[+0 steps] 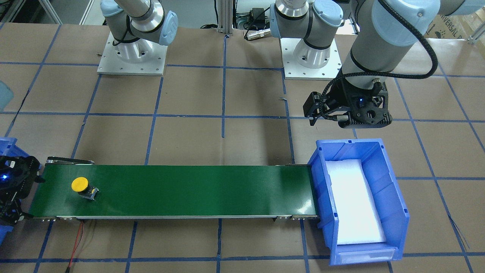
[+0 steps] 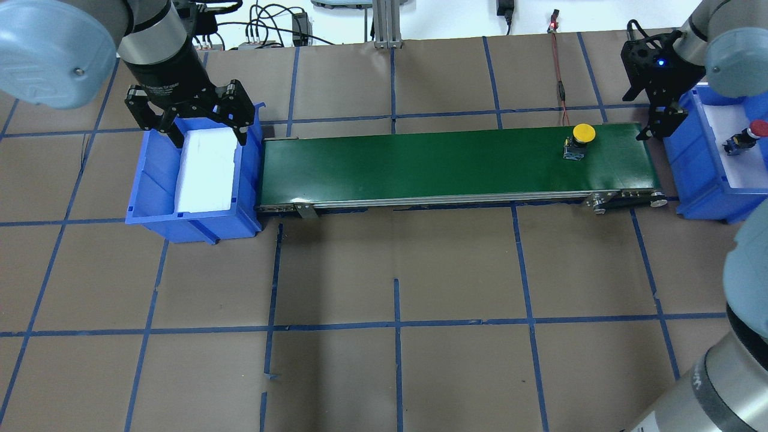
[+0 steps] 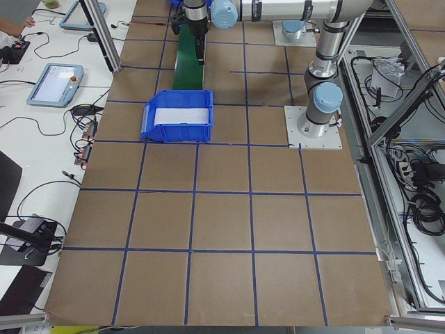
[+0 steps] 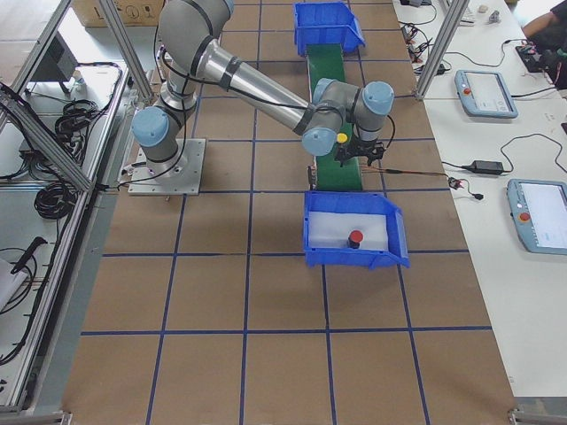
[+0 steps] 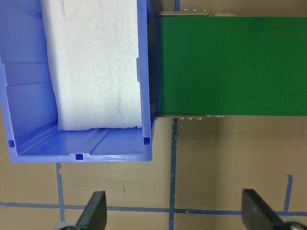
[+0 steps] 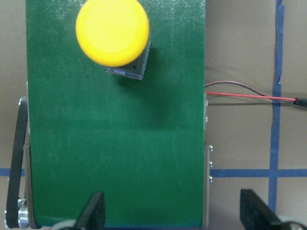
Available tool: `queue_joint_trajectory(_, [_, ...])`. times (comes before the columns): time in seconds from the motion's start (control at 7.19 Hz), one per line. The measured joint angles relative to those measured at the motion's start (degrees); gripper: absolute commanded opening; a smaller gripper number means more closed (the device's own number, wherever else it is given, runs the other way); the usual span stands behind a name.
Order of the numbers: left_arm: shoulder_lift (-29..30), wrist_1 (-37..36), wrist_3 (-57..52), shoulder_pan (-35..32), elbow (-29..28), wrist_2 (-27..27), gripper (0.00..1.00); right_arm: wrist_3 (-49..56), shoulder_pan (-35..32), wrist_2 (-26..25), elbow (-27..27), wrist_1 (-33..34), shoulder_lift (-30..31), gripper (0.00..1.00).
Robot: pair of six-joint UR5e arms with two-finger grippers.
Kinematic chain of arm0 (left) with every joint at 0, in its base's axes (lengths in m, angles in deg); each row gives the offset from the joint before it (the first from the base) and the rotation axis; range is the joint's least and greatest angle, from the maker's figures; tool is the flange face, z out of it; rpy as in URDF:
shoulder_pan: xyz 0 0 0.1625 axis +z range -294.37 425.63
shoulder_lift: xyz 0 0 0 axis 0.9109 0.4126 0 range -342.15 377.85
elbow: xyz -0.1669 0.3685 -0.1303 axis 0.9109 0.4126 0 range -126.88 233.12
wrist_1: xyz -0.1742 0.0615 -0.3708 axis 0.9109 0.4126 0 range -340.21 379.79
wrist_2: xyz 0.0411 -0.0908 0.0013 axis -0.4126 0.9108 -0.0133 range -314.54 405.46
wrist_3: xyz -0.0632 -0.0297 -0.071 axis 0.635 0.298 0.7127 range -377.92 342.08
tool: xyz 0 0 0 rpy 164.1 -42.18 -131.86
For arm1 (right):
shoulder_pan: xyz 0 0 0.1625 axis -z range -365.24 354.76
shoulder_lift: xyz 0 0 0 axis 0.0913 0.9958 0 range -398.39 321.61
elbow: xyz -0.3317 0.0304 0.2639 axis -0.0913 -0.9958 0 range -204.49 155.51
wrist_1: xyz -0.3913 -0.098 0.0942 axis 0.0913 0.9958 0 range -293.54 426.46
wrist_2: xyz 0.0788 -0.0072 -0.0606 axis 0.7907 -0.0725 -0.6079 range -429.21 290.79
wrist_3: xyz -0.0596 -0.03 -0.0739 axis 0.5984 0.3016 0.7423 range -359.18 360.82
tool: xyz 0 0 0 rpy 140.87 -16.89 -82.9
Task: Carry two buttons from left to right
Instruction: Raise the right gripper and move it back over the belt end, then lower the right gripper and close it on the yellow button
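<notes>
The yellow button [image 2: 583, 132] [image 1: 80, 184] [image 6: 112, 32] stands on the green conveyor belt [image 2: 420, 162] near its right end. A red button [image 2: 759, 127] [image 4: 355, 237] lies on white foam in the right blue bin [image 2: 690, 174]. My right gripper [image 2: 648, 114] [image 6: 172, 213] hangs open over the belt's right end, just short of the yellow button and holding nothing. My left gripper [image 2: 207, 129] [image 5: 175, 213] [image 1: 348, 119] is open and empty above the far rim of the left blue bin [image 2: 150, 180], which shows only white foam.
A red and black wire [image 6: 249, 96] [image 2: 561, 84] runs off the belt's far side by the right end. Both arm bases [image 1: 132, 57] sit in front of the belt. Brown table with blue tape lines surrounds everything.
</notes>
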State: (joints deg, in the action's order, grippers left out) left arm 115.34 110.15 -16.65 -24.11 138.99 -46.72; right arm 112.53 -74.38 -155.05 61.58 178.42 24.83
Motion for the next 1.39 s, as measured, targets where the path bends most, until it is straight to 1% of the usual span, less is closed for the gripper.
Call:
queue_joint_trajectory(0.42, [-0.01, 0.05, -0.03, 0.00, 0.01, -0.01, 1.00, -0.29, -0.03, 0.03, 1.93, 0.08, 0.34, 1.00])
queue_joint_trajectory(1.39, [-0.09, -0.01, -0.12, 0.00, 0.08, -0.09, 1.00, -0.96, -0.03, -0.01, 2.55, 0.63, 0.26, 1.00])
